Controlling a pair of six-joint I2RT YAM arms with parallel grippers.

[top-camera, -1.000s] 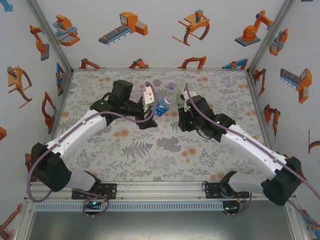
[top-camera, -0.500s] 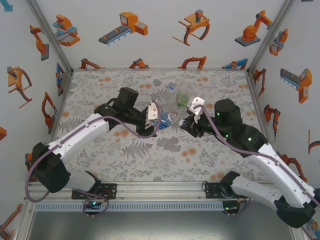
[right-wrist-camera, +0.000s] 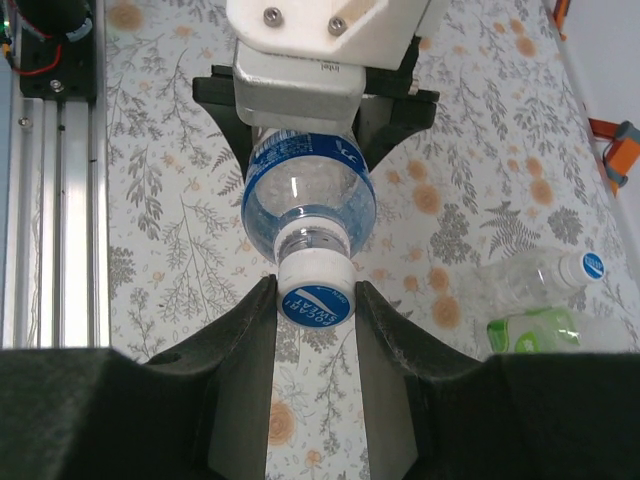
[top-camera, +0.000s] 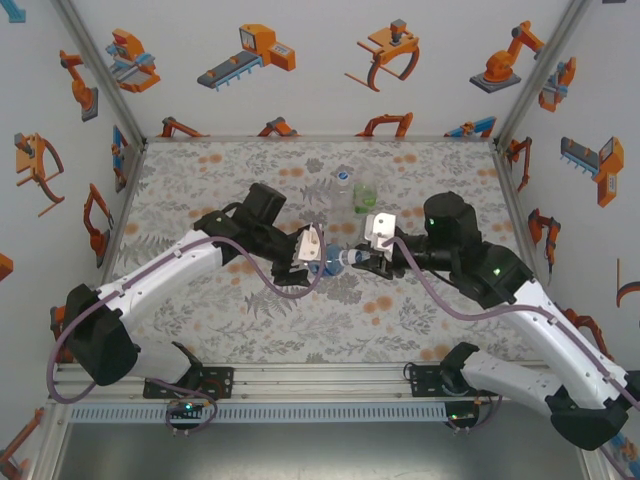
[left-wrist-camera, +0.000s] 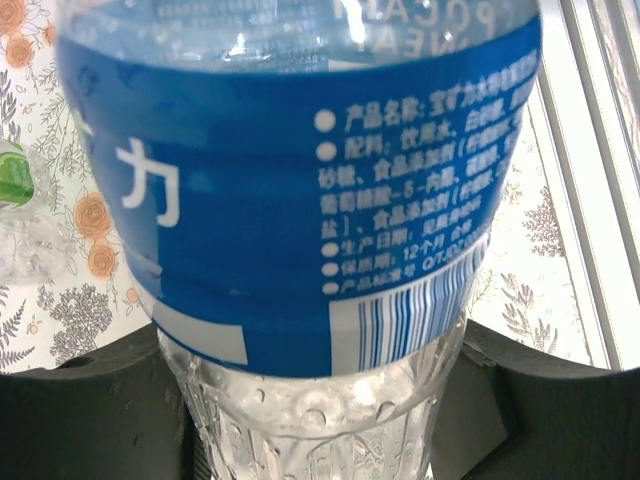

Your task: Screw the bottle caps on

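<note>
Holding bottle (right-wrist-camera: 310, 190) level in my left jaws; right jaws clenched on cap (right-wrist-camera: 315, 292). Next, I twist it tight, axes aligned.

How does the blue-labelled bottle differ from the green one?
The blue-labelled bottle is gripped sideways, left gripper on its body, right gripper on its cap; the green bottle rests on the table, untouched. The blue-labelled bottle's wrap is dark blue, the green bottle's light green. Both are small clear plastic.
</note>
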